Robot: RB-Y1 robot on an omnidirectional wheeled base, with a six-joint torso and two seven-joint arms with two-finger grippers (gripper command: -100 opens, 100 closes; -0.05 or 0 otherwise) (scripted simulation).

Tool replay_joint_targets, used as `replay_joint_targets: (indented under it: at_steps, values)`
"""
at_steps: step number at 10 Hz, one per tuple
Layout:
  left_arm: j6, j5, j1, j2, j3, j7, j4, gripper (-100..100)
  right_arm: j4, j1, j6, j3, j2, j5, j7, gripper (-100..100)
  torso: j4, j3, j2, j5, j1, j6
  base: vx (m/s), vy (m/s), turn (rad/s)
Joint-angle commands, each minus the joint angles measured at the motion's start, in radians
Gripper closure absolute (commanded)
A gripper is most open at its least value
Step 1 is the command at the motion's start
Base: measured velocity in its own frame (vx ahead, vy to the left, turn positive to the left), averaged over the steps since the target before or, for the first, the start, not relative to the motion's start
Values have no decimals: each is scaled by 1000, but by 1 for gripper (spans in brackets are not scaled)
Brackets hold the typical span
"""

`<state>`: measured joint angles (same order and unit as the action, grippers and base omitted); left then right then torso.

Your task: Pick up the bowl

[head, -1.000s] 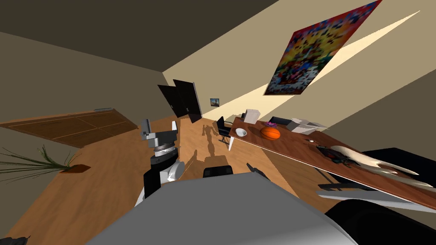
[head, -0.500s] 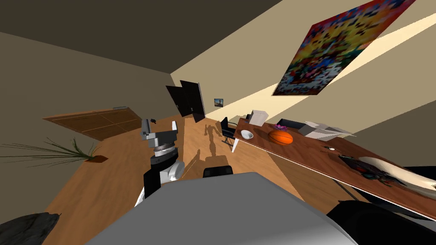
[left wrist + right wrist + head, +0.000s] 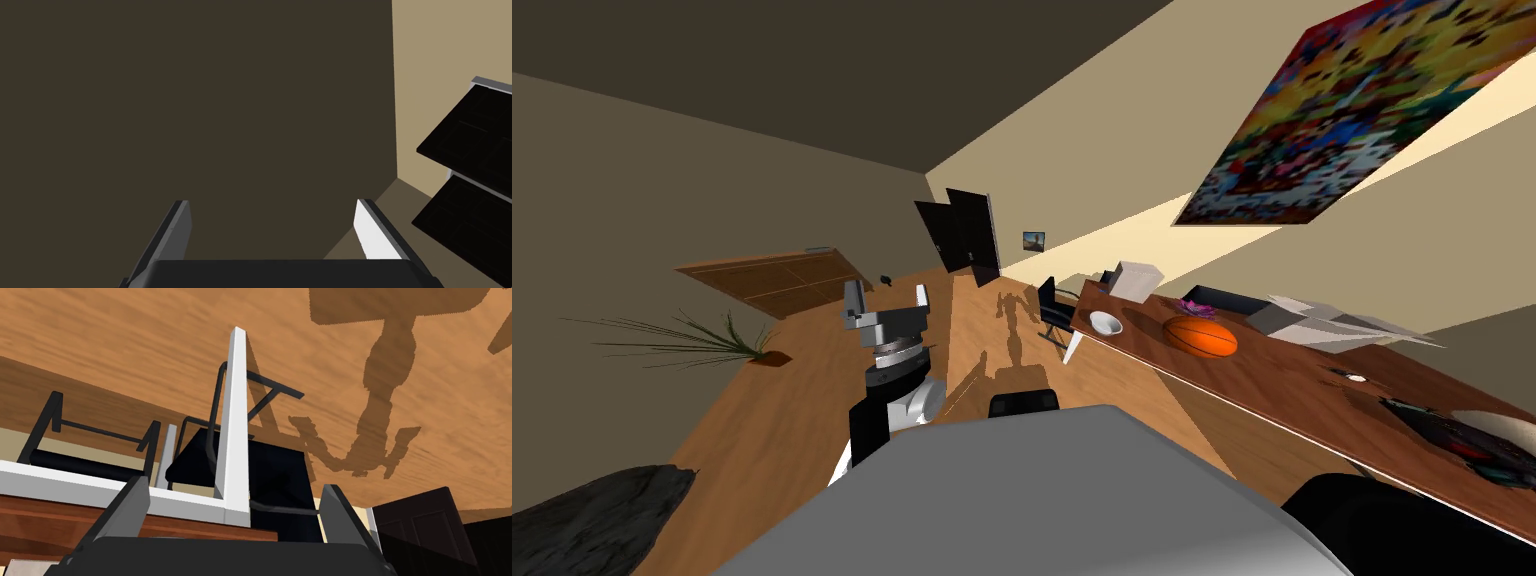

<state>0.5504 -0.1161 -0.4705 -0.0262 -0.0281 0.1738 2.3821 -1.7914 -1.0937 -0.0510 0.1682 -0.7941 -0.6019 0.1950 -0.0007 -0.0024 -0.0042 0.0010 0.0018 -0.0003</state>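
Note:
A small white bowl sits on the far end of a long brown table, well ahead and to the right of me. My left gripper is raised in front of my chest, far from the table, open with nothing between its fingers. My right gripper is open and empty too; beyond it are the table's white leg, the table's white-edged underside and a black chair over the wooden floor.
On the table past the bowl lie an orange basketball, a white box, a small purple flower and a flattened white carton. A black chair stands at the table's end. A plant and a dark lump lie left.
The whole head picture has shifted: I have moved and turned, so the table, bowl and ball sit nearer and further right, the plant also further right. My left arm keeps its pose.

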Motion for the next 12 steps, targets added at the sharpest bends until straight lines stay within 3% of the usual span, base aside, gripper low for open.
replay_joint_targets:
  at_steps: [1, 2, 3, 4, 7, 10, 12]
  values:
    - [0, 0, 0, 0, 0, 0, 0, 0, 30, -8, -33, 15, -50, -40, 16, -100, 0, 0, 0, 0, 0, 0, 99, 29, 153]
    - [0, 0, 0, 0, 0, 0, 0, 0, 50, -19, -60, 28, -93, -65, 31, -100, 0, -1, -2, 0, -1, -1, 140, 32, 273]
    - [0, 0, 0, 0, 0, 0, 0, 0, 50, -19, -60, 28, -93, -77, 31, -100, -1, -2, -4, 0, -1, -1, 106, 11, 119]
    - [0, 0, 0, 0, 0, 0, 0, 0, 68, -29, -86, 41, -133, -115, 46, -100, -1, -2, -3, 0, -1, 0, 102, 16, 218]
    - [0, 0, 0, 0, 0, 0, 0, 0, 86, -37, -110, 54, -170, -151, 60, -100, 0, -1, -1, -1, -3, 0, 82, -15, 120]
    - [0, 0, 0, 0, 0, 0, 0, 0, 134, -49, -169, 95, -269, -249, 100, -100, -1, -2, -3, -1, -5, -1, 124, -44, 251]
    - [0, 0, 0, 0, 0, 0, 0, 0, 147, -50, -184, 109, -302, -289, 111, -100, -1, -3, -4, -2, -6, 0, 113, -55, 135]
